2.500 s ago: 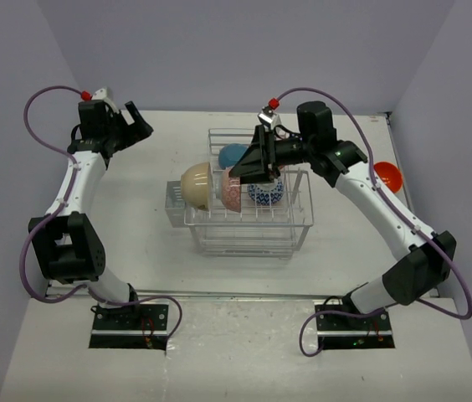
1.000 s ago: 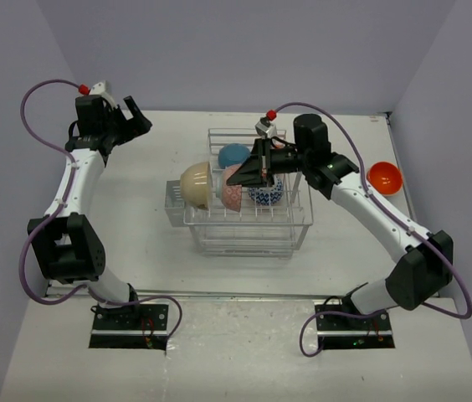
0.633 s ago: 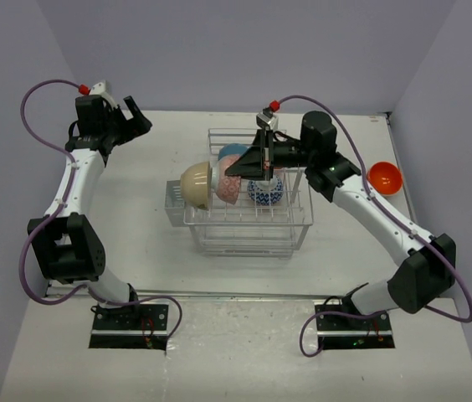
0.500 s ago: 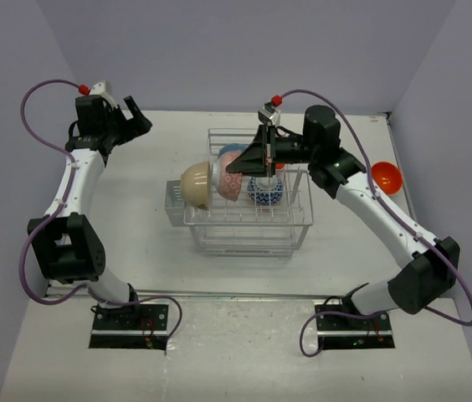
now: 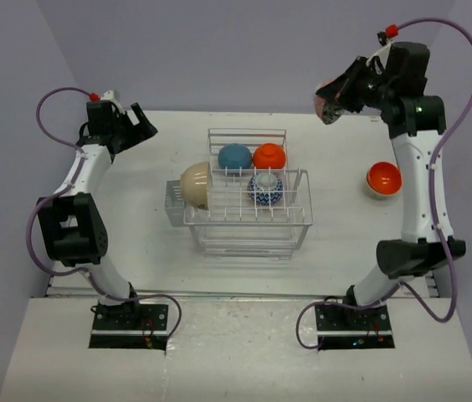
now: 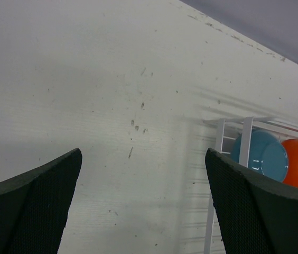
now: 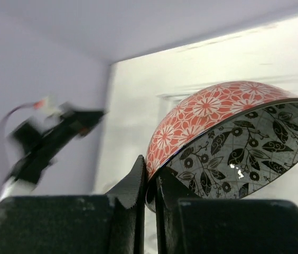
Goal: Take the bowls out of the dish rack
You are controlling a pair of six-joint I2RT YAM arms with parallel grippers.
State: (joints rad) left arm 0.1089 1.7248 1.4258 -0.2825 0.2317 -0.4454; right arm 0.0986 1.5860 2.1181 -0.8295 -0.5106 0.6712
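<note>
Six small round bowls show in all. Four sit in the large white wire-grid dish rack [image 5: 248,219] at the middle of the white bench [image 5: 135,234]. One cream bowl [image 5: 196,185] stands on edge at the rack's 9 o'clock side, next to the clear side cup [image 5: 171,198]. One blue bowl [image 5: 234,157] and one orange bowl [image 5: 269,157] lie side by side, domes up, along the 12 o'clock side. One blue-and-white patterned bowl [image 5: 265,189] rests just nearer than the orange one. A second orange bowl [image 5: 384,178] sits mouth-up on the bench, well apart from the rack at its 3 o'clock. The sixth, a pink flower-patterned bowl [image 5: 328,100] with black leaves inside [image 7: 207,111], hangs in the air toward 1 o'clock of the rack, over the bench's far right. It is tilted, and the right jaws pinch its rim narrowly at the end of the raised right arm [image 5: 416,159]. The left arm [image 5: 85,167] reaches to the rack's 10 o'clock. The left jaws there are spread wide with nothing between them, above bare, faintly scuffed bench. There are two arms, each bolted to one of two black base plates [image 5: 129,321] on the near ledge. Plain pale lilac-grey walls [image 5: 219,50] close in the bench at the back and on both sides.
</note>
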